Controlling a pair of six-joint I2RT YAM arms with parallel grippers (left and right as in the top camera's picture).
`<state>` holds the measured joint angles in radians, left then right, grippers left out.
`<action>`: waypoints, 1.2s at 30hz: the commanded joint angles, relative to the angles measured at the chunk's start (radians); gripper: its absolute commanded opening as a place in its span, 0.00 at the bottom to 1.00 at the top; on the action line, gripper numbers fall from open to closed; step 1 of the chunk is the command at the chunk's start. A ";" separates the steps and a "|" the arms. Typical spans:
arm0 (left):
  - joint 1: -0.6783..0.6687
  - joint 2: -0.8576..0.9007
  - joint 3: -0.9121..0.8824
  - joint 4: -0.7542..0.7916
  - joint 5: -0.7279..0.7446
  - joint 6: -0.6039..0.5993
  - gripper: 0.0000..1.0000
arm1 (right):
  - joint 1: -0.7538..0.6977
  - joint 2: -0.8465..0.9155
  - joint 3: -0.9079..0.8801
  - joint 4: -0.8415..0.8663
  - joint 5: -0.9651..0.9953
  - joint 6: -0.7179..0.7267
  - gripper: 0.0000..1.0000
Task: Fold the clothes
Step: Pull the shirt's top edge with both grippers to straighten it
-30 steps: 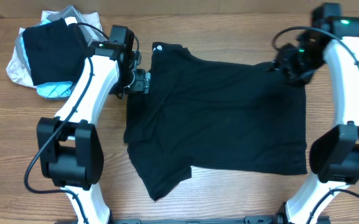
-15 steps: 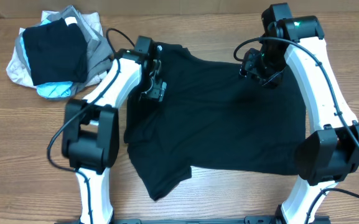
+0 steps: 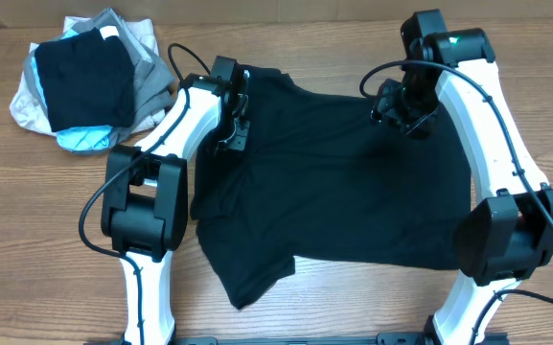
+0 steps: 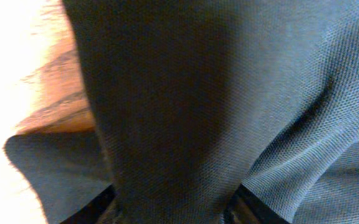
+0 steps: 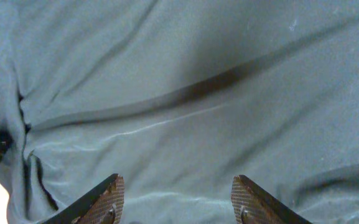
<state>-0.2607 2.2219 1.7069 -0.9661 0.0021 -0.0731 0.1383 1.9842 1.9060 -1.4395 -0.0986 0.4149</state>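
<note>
Right wrist: right gripper point(image 5: 176, 182) spread over creased black knit shirt point(image 5: 167, 81); left gripper point(image 3: 231, 134) state unclear.

A wooden table point(image 3: 353, 307) carries a spread black shirt point(image 3: 353, 192) and a garment pile point(image 3: 75, 86).

Overhead the light is bright and even and the picture is sharp; the arms throw only soft shadows on the desk point(image 3: 353, 309). The black shirt point(image 3: 353, 192) is so dark that its folds hardly show. The left wrist view is dim and a little blurred, its left edge burnt out to white. In the right wrist view one dark shadow line crosses the cloth.
</note>
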 commanded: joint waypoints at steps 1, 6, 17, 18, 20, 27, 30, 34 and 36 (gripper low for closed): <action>0.007 0.020 0.078 -0.025 -0.071 -0.017 0.43 | 0.001 -0.012 -0.046 0.022 0.013 0.005 0.60; 0.016 0.021 0.113 -0.042 -0.083 -0.020 0.37 | 0.001 -0.012 -0.125 0.056 0.020 0.006 0.55; 0.040 0.028 0.113 -0.019 -0.011 -0.021 0.06 | 0.001 -0.012 -0.166 0.077 0.019 0.012 0.54; 0.040 0.028 0.113 -0.015 -0.001 -0.022 0.04 | 0.001 -0.012 -0.166 0.076 0.019 0.013 0.54; 0.040 0.028 0.113 -0.008 0.011 -0.032 0.04 | 0.001 -0.012 -0.166 0.077 0.019 0.013 0.54; 0.052 0.028 0.113 0.049 -0.149 -0.060 0.04 | 0.001 -0.012 -0.166 0.065 0.020 0.012 0.53; 0.080 0.028 0.113 0.072 -0.250 -0.063 0.04 | 0.001 -0.012 -0.166 0.054 0.019 0.013 0.53; 0.129 0.028 0.114 0.122 -0.332 -0.063 0.06 | 0.002 -0.012 -0.166 0.043 0.019 0.035 0.51; 0.149 0.028 0.119 0.151 -0.349 -0.062 0.24 | 0.005 -0.012 -0.166 0.042 0.018 0.037 0.51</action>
<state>-0.1551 2.2333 1.7966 -0.8371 -0.2333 -0.1127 0.1383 1.9842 1.7458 -1.3987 -0.0891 0.4343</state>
